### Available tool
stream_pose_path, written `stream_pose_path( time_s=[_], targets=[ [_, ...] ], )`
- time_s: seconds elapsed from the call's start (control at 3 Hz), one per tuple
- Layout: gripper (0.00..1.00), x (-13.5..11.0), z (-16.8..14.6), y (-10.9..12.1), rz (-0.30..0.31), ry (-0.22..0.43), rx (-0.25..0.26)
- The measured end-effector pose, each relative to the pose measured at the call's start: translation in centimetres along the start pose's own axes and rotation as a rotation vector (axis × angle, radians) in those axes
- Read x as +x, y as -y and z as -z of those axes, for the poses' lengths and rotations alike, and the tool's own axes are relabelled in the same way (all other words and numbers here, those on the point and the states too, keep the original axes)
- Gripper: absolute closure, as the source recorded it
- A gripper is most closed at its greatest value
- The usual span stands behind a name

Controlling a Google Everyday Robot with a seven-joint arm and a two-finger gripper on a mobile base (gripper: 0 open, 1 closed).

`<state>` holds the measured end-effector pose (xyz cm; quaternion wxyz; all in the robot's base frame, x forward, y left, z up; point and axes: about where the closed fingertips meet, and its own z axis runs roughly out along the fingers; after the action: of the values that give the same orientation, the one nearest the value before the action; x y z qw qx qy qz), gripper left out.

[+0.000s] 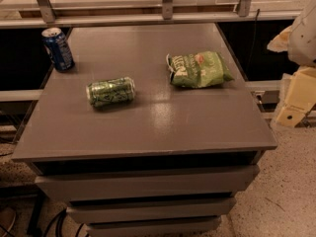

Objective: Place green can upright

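Note:
The green can (110, 91) lies on its side on the left half of the grey cabinet top (153, 127), its silver ends pointing left and right. My gripper (292, 110) is the cream-coloured part at the right edge of the view, beside and higher than the cabinet's right edge. It is far from the can and holds nothing I can see.
A dark blue can (58, 49) stands upright at the back left corner. A flat green snack bag (199, 69) lies at the back right. A railing (168, 4) runs behind the cabinet. Drawers (148, 186) show below the front edge.

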<state>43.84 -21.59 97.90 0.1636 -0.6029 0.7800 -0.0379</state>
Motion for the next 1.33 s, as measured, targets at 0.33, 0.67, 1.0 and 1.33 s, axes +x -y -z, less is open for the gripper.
stream_pose_path(
  time_s=[0.33,0.67,1.0,1.33],
  targets=[
    [0.00,0.0,0.0,0.0,0.000,0.000,0.000],
    [0.00,-1.3,0.3,0.6,0.039,0.015,0.014],
    [0.00,-3.3,0.3,1.4,0.098,0.034,0.024],
    [0.00,-6.1,-0.1,1.6,0.163,0.057,0.022]
  ],
)
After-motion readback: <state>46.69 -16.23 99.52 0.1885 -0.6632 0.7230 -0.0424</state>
